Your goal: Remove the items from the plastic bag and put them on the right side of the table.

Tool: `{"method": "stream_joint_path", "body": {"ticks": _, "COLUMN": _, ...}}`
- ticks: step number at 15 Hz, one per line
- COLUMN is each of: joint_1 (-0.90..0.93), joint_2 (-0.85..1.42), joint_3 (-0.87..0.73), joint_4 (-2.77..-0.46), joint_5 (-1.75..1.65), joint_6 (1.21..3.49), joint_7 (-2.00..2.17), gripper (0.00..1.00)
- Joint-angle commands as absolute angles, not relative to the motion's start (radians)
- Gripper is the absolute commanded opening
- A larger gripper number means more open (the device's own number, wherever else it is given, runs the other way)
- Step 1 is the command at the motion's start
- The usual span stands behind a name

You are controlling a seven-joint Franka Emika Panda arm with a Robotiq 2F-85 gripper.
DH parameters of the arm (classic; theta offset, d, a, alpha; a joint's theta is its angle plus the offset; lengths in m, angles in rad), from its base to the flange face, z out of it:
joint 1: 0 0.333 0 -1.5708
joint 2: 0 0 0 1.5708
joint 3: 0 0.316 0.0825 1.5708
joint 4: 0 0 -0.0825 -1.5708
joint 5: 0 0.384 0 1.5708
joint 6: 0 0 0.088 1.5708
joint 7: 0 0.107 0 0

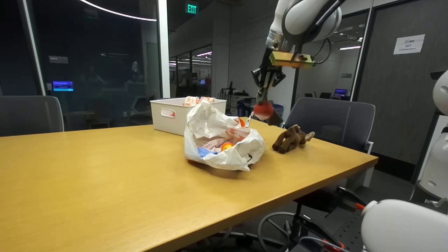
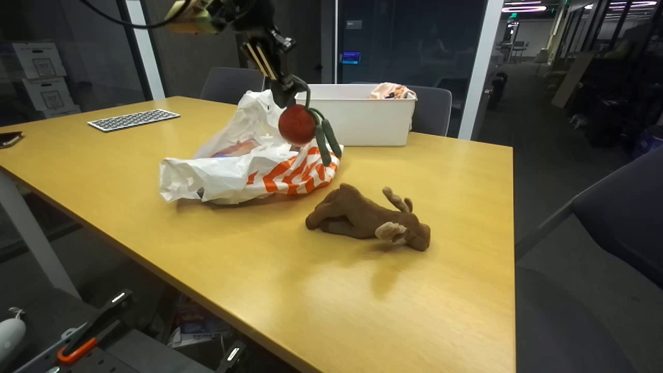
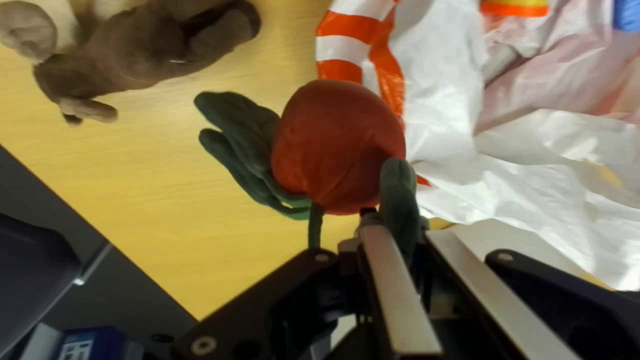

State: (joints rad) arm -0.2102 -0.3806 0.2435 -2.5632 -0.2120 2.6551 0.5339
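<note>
My gripper [image 1: 262, 90] is shut on a dark green limb of a red round plush toy [image 1: 263, 110], which hangs below the fingers above the table. The toy [image 3: 337, 145] also shows in the wrist view, with the green limb between the fingers [image 3: 397, 222]. The white plastic bag [image 1: 206, 122] with orange stripes lies open on the table [image 2: 440, 311]. Inside it are an orange-yellow item [image 1: 226, 146], something blue [image 1: 205, 152] and pinkish material; the rest is hidden. A brown plush moose [image 2: 368, 215] lies on its side on the table, beside the bag and apart from it.
A white bin [image 2: 362, 122] with patterned cloth [image 2: 391, 91] in it stands behind the bag. A keyboard [image 2: 133, 120] and a dark flat object [image 2: 10, 139] lie near the far end of the table. Chairs [image 1: 332, 119] stand around the table.
</note>
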Motion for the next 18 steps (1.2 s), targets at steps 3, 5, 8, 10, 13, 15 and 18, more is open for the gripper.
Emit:
{"method": "stream_joint_path", "body": {"ticks": 3, "joint_1": -0.517, "joint_2": -0.299, "joint_3": 0.482, "joint_4": -2.519, "joint_5": -0.617, "joint_6": 2.596, "joint_7": 0.964, "gripper": 0.14}}
{"method": "stream_joint_path", "body": {"ticks": 5, "joint_1": -0.569, "joint_2": -0.267, "joint_3": 0.536, "joint_4": -2.494, "joint_5": -0.724, "joint_6": 2.505, "joint_7": 1.101, "gripper": 0.39}}
{"method": "stream_joint_path", "body": {"ticks": 8, "joint_1": -0.361, "joint_2": -0.181, "joint_3": 0.359, "joint_4": -2.455, "joint_5": -0.775, "joint_6": 2.397, "joint_7": 1.153, "gripper": 0.57}}
{"method": "stream_joint_path", "body": {"ticks": 10, "joint_1": -0.265, "joint_2": -0.187, "joint_3": 0.281, "joint_4": -2.450, "joint_5": -0.726, "joint_6": 2.410, "joint_7": 1.109, "gripper": 0.73}}
{"method": "stream_joint_path", "body": {"ticks": 13, "joint_1": -0.131, "joint_2": -0.231, "joint_3": 0.190, "joint_4": -2.471, "joint_5": -0.577, "joint_6": 2.510, "joint_7": 0.945, "gripper": 0.95}}
{"method": "stream_joint_path", "body": {"ticks": 15, "joint_1": -0.058, "joint_2": -0.246, "joint_3": 0.177, "joint_4": -2.476, "joint_5": -0.466, "joint_6": 2.535, "joint_7": 0.838, "gripper": 1.00}}
{"method": "stream_joint_path", "body": {"ticks": 18, "joint_1": 0.036, "joint_2": -0.209, "joint_3": 0.199, "joint_4": -2.462, "joint_5": -0.314, "joint_6": 2.551, "joint_7": 0.707, "gripper": 1.00}}
